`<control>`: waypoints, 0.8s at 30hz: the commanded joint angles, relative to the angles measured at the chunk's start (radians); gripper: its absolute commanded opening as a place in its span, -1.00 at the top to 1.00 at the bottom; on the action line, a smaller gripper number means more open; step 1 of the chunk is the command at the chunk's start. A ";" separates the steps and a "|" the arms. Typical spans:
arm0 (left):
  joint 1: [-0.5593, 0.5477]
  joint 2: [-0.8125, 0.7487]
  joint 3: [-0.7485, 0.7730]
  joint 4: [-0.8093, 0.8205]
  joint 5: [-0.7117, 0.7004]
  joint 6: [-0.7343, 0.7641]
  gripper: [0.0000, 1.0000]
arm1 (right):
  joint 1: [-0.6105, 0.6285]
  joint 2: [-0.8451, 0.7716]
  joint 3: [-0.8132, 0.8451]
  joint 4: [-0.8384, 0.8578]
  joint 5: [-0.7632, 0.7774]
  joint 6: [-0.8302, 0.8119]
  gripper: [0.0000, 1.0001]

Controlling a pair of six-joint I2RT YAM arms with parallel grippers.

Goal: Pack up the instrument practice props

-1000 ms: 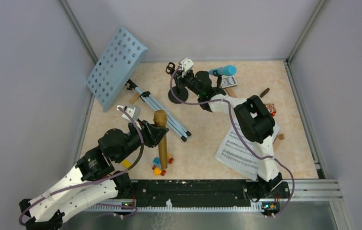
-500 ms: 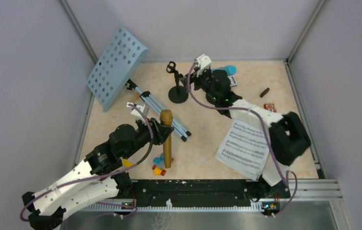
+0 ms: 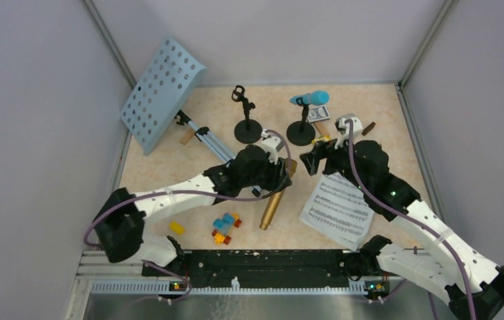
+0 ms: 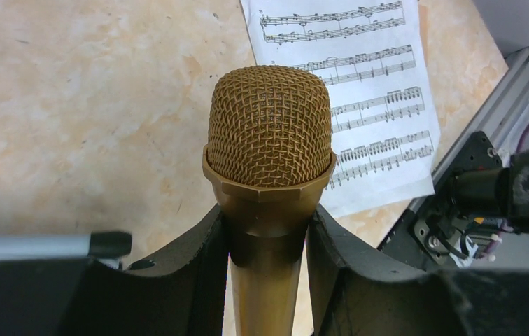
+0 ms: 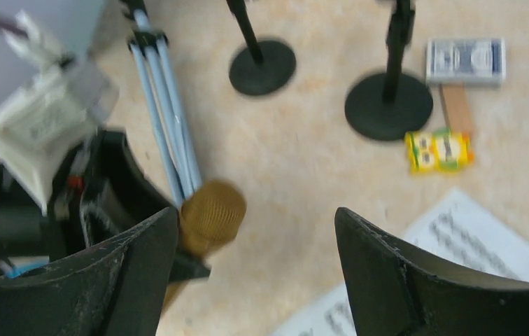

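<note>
A: Where is the gold mesh-headed microphone [image 4: 270,126]?

B: Near the middle of the beige table [image 3: 163,167], held by the left gripper [image 4: 267,241]. Its black fingers [image 4: 202,269] press the neck from both sides, just under the head. Seen from above, the microphone slants, with its head toward the far right and its handle toward the near edge.

A: And the right gripper [image 5: 258,280]?

B: It hangs just right of that head, with its jaws spread wide and nothing between them. The white sheet-music page [image 3: 339,207] lies flat on the near right of the table, partly under the right arm.

A: The other props?

B: The blue microphone [image 3: 311,99] lies across the top of a black round-based holder [image 3: 301,135] at the far side. A second black holder [image 3: 247,133] stands empty just left of it. The pale-blue perforated music rack [image 3: 163,90] leans in the far left corner. Its tripod legs [image 3: 203,139] stretch over the table toward the left arm.

A: Anything else?

B: A small colourful toy-block car [image 3: 225,228] and a yellow block [image 3: 177,228] sit near the front edge, left of the microphone's handle. A blue card deck [image 5: 466,61] and a yellow packet [image 5: 438,149] lie beside the right holder's base.
</note>
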 commanded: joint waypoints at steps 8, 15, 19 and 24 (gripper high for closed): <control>-0.001 0.397 0.257 0.094 -0.174 -0.069 1.00 | -0.001 -0.248 -0.158 -0.345 0.016 0.180 -0.61; 0.003 0.545 0.373 -0.119 -0.409 -0.168 0.85 | -0.001 -0.256 -0.170 -0.390 0.068 0.218 -0.61; 0.022 0.586 0.397 -0.185 -0.458 -0.207 0.69 | -0.001 -0.246 -0.184 -0.365 0.068 0.245 -0.61; 0.041 0.585 0.366 -0.223 -0.493 -0.240 0.25 | -0.002 -0.219 -0.201 -0.324 0.063 0.271 -0.61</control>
